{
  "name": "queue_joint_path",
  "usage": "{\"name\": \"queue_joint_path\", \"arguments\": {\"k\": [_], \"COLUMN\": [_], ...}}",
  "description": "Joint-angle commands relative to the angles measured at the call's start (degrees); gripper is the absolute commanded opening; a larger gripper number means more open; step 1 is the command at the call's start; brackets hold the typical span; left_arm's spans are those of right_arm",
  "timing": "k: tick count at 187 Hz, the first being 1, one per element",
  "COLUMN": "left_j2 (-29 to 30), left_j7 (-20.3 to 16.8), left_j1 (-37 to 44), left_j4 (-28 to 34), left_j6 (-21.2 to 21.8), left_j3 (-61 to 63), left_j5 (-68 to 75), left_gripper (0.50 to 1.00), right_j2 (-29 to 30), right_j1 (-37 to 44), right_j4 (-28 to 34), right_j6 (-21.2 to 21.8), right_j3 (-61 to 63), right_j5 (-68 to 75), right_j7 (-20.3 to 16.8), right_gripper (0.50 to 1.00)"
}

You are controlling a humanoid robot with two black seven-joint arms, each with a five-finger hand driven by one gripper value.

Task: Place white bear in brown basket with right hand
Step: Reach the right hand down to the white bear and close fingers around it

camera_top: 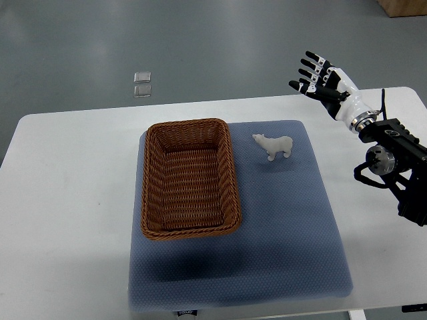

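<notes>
A white desk (67, 200) fills most of the top view, and a blue-grey mat (280, 253) lies on its middle. On the left part of the mat sits the brown basket (191, 230), a rectangular wicker one with its long sides running away from the robot; its inside shows only the woven floor.

The white bear (274, 145) stands on the mat just to the right of the basket's far right corner, close to it but not touching. It is upright on its legs, with its head turned toward the basket and its rear toward the right edge of the mat.

The right robot hand (320, 79) comes in from the right edge on a black-jointed arm and hangs above the far right of the desk, past the mat's far right corner. Its fingers (308, 64) are spread apart and extended, pointing up and to the left in the picture, and they hold nothing. The hand is well apart from the bear, farther back and to the right of it. How high it floats over the desk is hard to judge from this steep angle.

Beyond the desk, on the grey floor (220, 47), lie two small clear squares (142, 84), one just behind the other.
</notes>
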Motion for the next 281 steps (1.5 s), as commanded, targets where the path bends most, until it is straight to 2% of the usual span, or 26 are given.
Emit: {"name": "queue_joint_path", "arguments": {"k": [1,48,94,115,157,188,223,281], "left_j2": [0.0,0.0,0.0,0.0,0.0,0.0,0.0,0.0], "left_j7": [0.0,0.0,0.0,0.0,0.0,0.0,0.0,0.0], "left_j1": [0.01,0.01,0.01,0.01,0.01,0.01,0.01,0.01], "left_j4": [0.0,0.0,0.0,0.0,0.0,0.0,0.0,0.0], "left_j6": [-0.02,-0.02,-0.02,-0.02,-0.02,-0.02,-0.02,-0.02], "left_j3": [-0.01,-0.01,-0.01,0.08,-0.01,-0.01,-0.01,-0.01], "left_j5": [0.0,0.0,0.0,0.0,0.0,0.0,0.0,0.0], "left_gripper": [1.0,1.0,1.0,1.0,1.0,1.0,1.0,1.0], "right_j2": [-1.54,-5.58,-6.11,-5.93,-5.93,-5.67,-5.49,-5.14], "right_j1": [0.21,2.76,3.29,3.29,4.17,4.79,4.87,5.66], "right_j4": [1.26,4.59,5.74,5.74,5.74,5.74,5.39,5.21], "right_j6": [0.18,-0.09,-0.79,-3.34,-9.49,-14.15,-14.59,-14.59], "right_j3": [-1.67,-9.31,-13.01,-13.79,-22.41,-25.4,-25.75,-26.36], "right_j5": [-8.02,-27.7,-41.33,-46.25,-47.66,-47.66,-48.54,-50.47], "right_j7": [0.72,2.39,2.3,1.86,1.51,-0.95,-2.53,-4.38], "right_gripper": [0.926,0.926,0.924,0.921,0.905,0.877,0.84,0.807]}}
